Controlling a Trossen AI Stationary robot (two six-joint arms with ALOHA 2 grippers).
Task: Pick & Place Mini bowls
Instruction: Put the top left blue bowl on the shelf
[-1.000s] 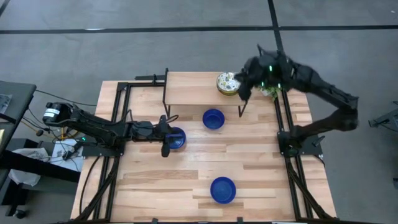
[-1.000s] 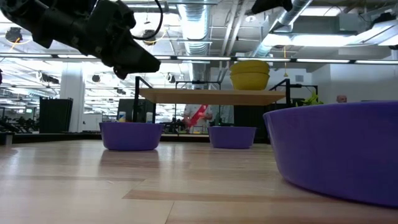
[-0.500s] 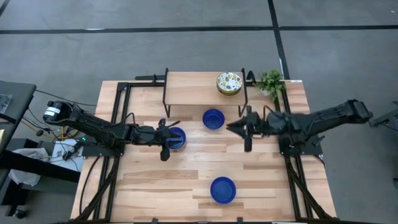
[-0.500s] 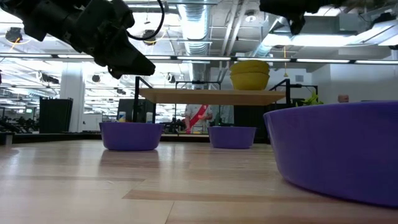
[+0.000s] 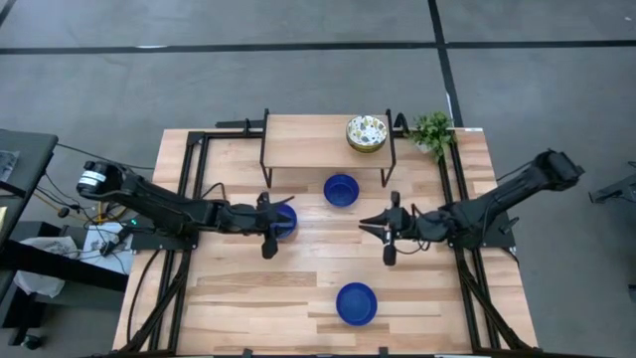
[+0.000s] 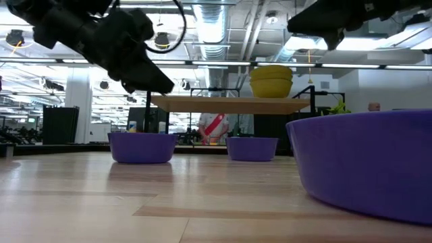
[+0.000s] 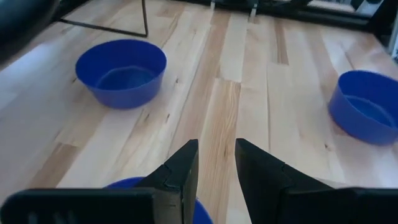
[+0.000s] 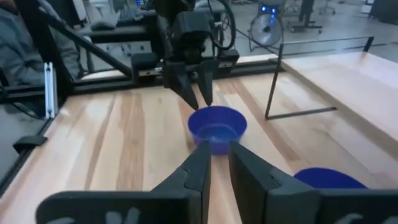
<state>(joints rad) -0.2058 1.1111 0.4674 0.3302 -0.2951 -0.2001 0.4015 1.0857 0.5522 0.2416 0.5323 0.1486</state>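
Now | our left tool (image 5: 266, 225) hangs over the left blue bowl (image 5: 283, 221), fingers slightly parted, gripping nothing | right tool (image 5: 383, 231) nearly closed, empty, farther off | we judge left nearer.

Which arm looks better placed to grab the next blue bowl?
Probably left: its claw is open right over the rim of a blue mini bowl. The right claw hangs over bare table, apart from every bowl.
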